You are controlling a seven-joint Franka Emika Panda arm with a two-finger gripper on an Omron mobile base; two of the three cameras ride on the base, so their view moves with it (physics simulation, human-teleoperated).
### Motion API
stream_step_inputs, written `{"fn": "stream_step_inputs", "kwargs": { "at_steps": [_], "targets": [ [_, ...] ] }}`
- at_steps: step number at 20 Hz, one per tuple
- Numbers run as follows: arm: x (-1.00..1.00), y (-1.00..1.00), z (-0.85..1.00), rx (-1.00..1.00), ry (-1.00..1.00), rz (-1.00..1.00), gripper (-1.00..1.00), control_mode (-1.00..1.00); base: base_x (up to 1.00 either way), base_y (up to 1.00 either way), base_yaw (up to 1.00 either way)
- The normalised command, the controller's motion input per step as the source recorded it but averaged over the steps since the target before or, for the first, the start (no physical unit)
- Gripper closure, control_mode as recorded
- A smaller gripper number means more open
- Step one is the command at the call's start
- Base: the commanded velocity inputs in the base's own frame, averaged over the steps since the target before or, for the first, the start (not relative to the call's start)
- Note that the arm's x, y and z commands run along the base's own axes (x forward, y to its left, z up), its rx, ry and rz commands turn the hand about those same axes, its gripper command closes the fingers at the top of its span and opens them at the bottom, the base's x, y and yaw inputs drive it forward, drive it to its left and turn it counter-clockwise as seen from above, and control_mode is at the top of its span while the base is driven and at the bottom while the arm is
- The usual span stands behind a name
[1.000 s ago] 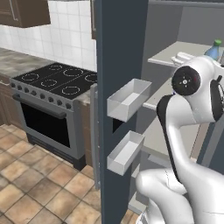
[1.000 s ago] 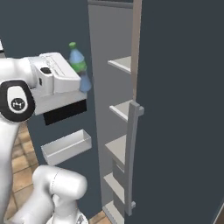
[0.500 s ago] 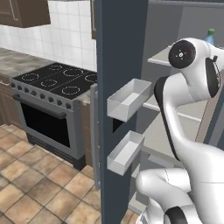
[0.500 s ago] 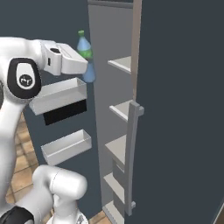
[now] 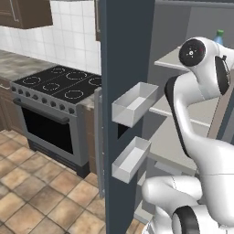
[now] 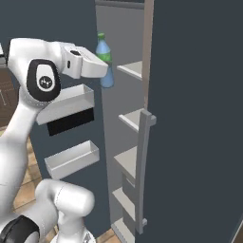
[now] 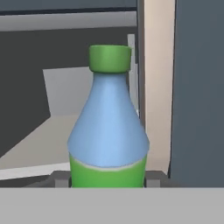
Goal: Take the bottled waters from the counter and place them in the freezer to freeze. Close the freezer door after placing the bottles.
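Note:
My gripper [image 6: 103, 70] is shut on a bottled water [image 6: 104, 56] with a pale blue body, green label and green cap, held upright at the mouth of the open freezer [image 6: 130, 118], level with its upper shelf [image 6: 133, 69]. In the hand view the bottle [image 7: 109, 127] stands between my fingertips [image 7: 61, 178], with the pale shelf behind it. From the left base view just the bottle's cap [image 5: 220, 36] and neck peek over my arm. The freezer door [image 5: 125, 45] stands swung open, its two pale bins [image 5: 133, 103] facing inward. The counter [image 5: 16, 64] lies far left.
A black stovetop [image 5: 59, 82] over an oven sits left of the open door. The freezer's other door [image 6: 199, 118] is closed, its long handle [image 6: 142, 166] close to the right of the bottle. Several shelves [image 6: 128, 161] run down inside. Tiled floor lies below.
My arm has risen and swung the bottle up and rightward, from in front of the door bins to the freezer opening by the upper shelf.

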Motion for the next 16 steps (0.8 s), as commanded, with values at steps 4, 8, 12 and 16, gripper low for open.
{"fn": "stream_step_inputs", "kwargs": {
  "at_steps": [4,8,12,16],
  "targets": [
    [0.24,0.0,0.0,0.0,0.0,0.0,1.0,-1.0,0.0,0.0,0.0],
    [0.11,-0.05,-0.01,0.0,0.0,0.0,1.0,-1.0,0.0,0.0,0.0],
    [0.15,-0.15,0.0,0.0,0.0,0.0,1.0,-1.0,0.0,0.0,0.0],
    [0.01,-0.13,0.04,0.0,-0.01,0.0,1.0,-1.0,0.0,0.0,0.0]
  ]
}}
